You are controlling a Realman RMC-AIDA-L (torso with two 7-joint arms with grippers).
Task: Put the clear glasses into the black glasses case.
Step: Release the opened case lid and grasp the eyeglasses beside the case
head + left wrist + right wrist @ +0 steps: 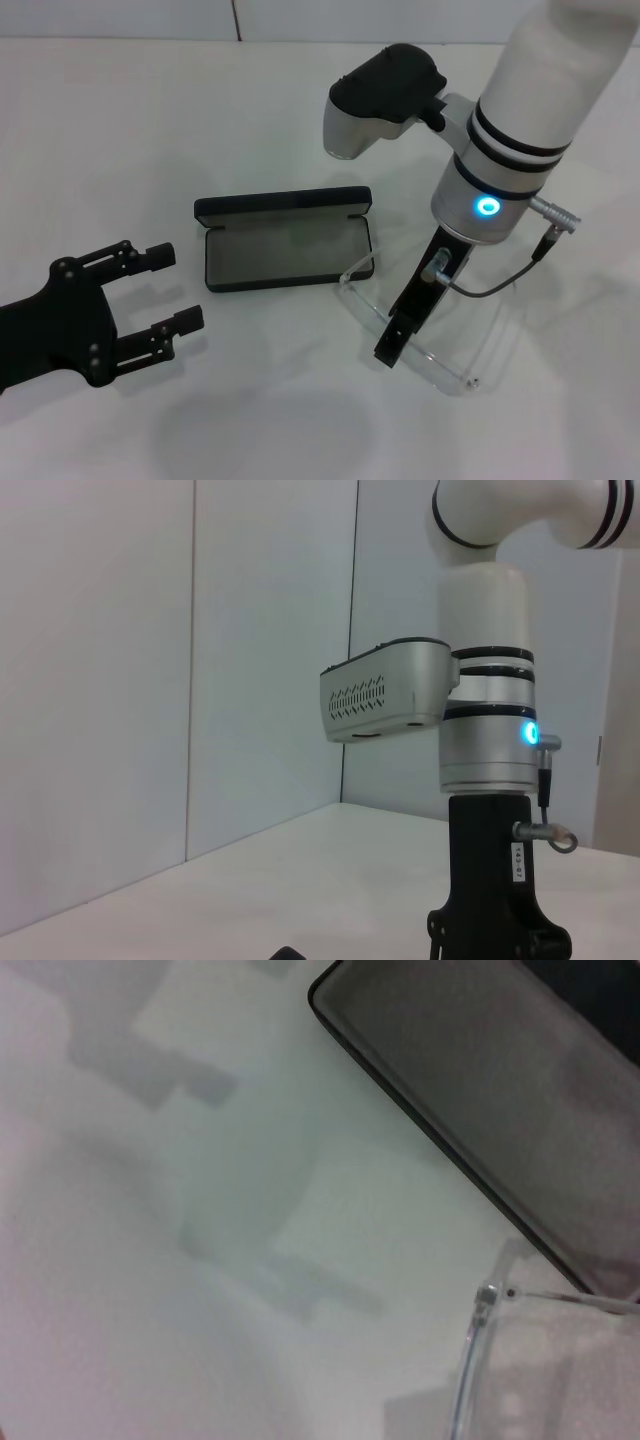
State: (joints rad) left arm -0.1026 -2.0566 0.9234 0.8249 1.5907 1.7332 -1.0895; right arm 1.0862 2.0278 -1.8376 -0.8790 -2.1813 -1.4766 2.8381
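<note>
- Right arm: glossy white cylindrical link (pixel 560 70) ending in two black rings above a silver-grey collar.
- Collar carries a round indicator lamp lit blue (pixel 487 207); the same lamp shows in the left wrist view (pixel 527 733).
- Silver metal plug connector (pixel 553 209) on the collar's side; thin dark cable (pixel 500 285) loops down to the black right hand (pixel 400 335).
- Camera housing (pixel 375 100) at the wrist: silver-grey body, black top; rows of vent slots on its side in the left wrist view.
- Small white label with dark digits on the black hand mount (pixel 518 863); digits unreadable.
- Matte black left hand (pixel 165 290): flat plates, linked bars, visible screws, two ridged fingers.
</note>
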